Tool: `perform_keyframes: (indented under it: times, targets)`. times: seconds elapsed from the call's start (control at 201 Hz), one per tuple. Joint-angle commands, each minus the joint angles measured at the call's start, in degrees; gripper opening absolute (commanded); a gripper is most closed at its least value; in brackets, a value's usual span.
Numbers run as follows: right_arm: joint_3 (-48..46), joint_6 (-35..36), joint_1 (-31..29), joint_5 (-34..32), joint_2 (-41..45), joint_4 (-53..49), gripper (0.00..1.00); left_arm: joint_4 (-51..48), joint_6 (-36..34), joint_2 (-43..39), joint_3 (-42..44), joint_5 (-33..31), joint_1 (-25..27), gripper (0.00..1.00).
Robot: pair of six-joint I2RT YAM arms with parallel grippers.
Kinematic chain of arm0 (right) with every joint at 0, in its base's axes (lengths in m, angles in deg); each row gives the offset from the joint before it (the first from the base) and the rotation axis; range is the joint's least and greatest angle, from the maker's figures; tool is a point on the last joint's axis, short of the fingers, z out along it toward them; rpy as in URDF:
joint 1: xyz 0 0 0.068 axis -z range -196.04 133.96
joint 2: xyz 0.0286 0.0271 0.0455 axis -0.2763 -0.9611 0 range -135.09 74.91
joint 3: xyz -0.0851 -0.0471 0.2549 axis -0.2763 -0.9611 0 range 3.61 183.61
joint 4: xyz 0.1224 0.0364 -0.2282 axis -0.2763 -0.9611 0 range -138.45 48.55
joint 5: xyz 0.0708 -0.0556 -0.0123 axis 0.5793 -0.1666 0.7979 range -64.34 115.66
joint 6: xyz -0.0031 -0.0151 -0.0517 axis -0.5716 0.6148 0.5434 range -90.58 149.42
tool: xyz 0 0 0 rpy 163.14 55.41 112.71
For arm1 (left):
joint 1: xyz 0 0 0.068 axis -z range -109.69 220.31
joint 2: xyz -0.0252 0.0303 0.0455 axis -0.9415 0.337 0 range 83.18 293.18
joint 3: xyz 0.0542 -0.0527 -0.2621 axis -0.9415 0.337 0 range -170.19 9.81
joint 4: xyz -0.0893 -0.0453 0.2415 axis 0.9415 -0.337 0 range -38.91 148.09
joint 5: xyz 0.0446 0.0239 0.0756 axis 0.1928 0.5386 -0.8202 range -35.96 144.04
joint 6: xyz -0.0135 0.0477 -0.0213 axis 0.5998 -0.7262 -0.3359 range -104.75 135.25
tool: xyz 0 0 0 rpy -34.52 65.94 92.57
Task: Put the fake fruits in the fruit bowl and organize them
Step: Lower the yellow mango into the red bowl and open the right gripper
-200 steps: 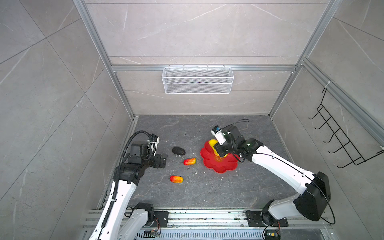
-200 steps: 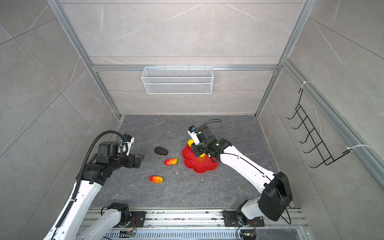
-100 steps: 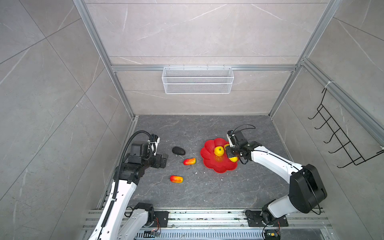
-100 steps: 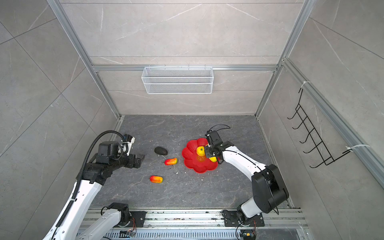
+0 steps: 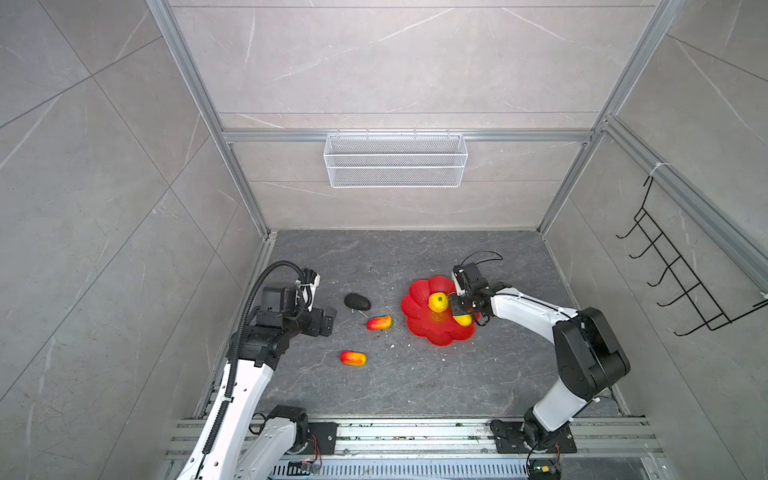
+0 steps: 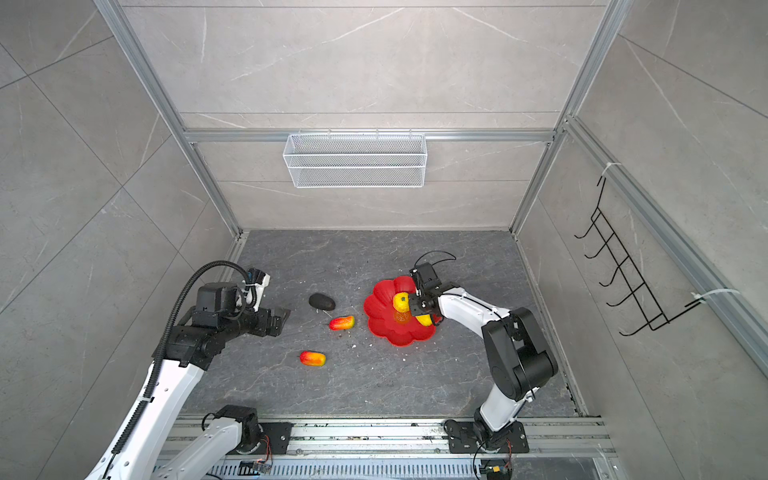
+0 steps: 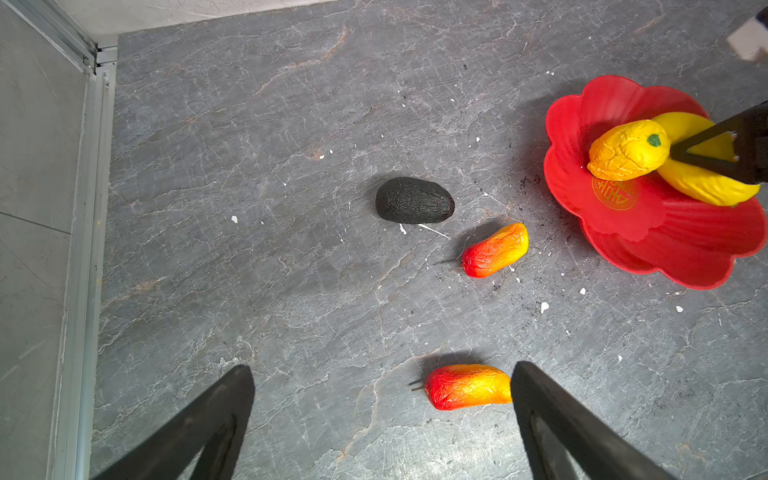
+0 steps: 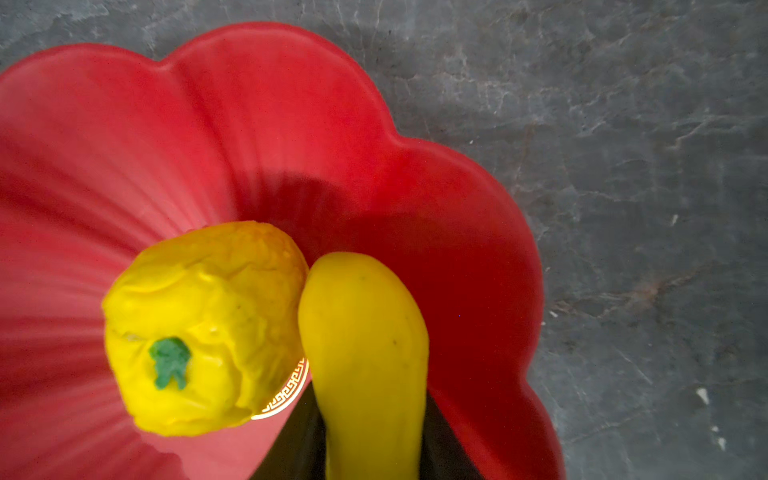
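While the right gripper [image 5: 456,308] reaches low into the red bowl [image 5: 419,328], its narrow jaws hold the long yellow fruit [image 8: 365,340], which lies inside the bowl, touching the round yellow fruit [image 8: 203,328] near the gold emblem at the centre. Three more fruits wait on the grey table [image 5: 415,382], outside the bowl: a black fruit [image 5: 357,301] and two red-and-yellow fruits, one [image 5: 379,323] just beside the bowl's rim and one [image 5: 353,358] farther off. Above that farther one hovers the left gripper [image 7: 382,365], jaws wide apart and empty. Letting go looks like the risky part: the bowl is shallow and glossy, so a fruit that sticks to a finger, or is brushed as the arm pulls away, could roll over the low rim. Any push on the long fruit would also shove the round one resting against it, or slide the bowl itself.
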Motion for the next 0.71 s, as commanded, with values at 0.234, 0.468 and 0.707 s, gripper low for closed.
perform_keyframes:
  times: [0.234, 0.468, 0.707]
  targets:
    - [3.68, 0.44, 0.41, -0.52, 0.93, -1.38, 0.56, 1.11, -0.57, 0.39, -0.82, 1.22, -0.27, 1.0]
    - [7.21, 4.96, -0.8, -1.3, 9.97, -7.67, 0.68, 1.01, -0.64, 0.69, -0.84, 1.11, -0.27, 1.0]
    - [12.67, 14.38, -16.11, 3.13, 12.33, -9.19, 1.0, 0.95, -0.72, 0.99, -0.86, 1.05, -0.3, 1.0]
